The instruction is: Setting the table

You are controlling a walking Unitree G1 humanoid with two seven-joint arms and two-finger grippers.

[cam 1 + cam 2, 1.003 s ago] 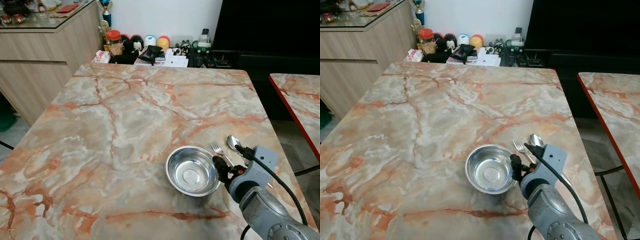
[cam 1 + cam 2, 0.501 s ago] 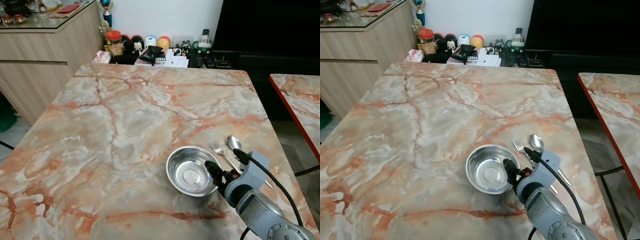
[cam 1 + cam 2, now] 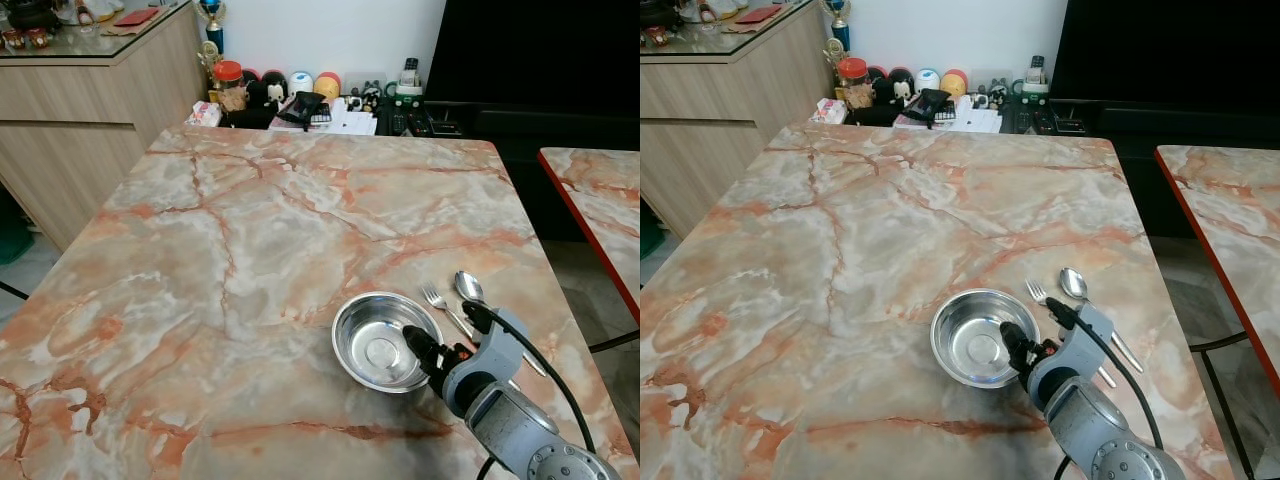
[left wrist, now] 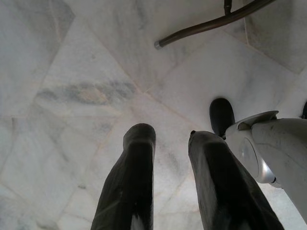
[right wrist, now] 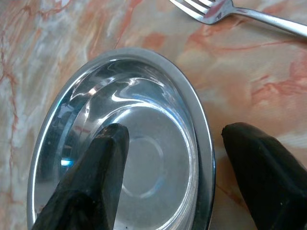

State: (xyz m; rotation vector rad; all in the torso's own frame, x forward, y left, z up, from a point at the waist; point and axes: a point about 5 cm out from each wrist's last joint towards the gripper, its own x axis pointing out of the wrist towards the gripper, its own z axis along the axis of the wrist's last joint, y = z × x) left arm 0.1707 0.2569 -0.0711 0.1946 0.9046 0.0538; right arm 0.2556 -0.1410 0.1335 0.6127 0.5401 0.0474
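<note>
My right end effector [image 5: 168,158] sits spread open astride the bowl's [image 3: 385,341] right rim: in the right wrist view I see one finger [image 5: 96,167] inside the steel bowl and the other finger [image 5: 264,163] outside it on the marble, with the rim passing between them. I cannot tell from any view whether either finger touches the metal. From the head views I only get the arm's silver wrist and black cable reaching in from the near right to the bowl's right edge; the gap between the fingers is not readable there.

The bowl stands upright, mouth up, on the near right part of the worktop [image 3: 250,230]. Just right of it lie a fork [image 3: 445,311] and a spoon [image 3: 470,288], side by side, long axes running from far-left to near-right, tines and spoon bowl pointing away from me, handles towards the near right edge. The wrist view catches just the fork's tines and neck, beyond the bowl.

My left end effector [image 4: 168,139] hangs over a pale tiled floor [image 4: 72,72], fingers slightly apart and holding nothing; a dark curved bar and part of the robot's body show beside it.

Far off, jars and clutter [image 3: 300,100] line the wall past the worktop.
</note>
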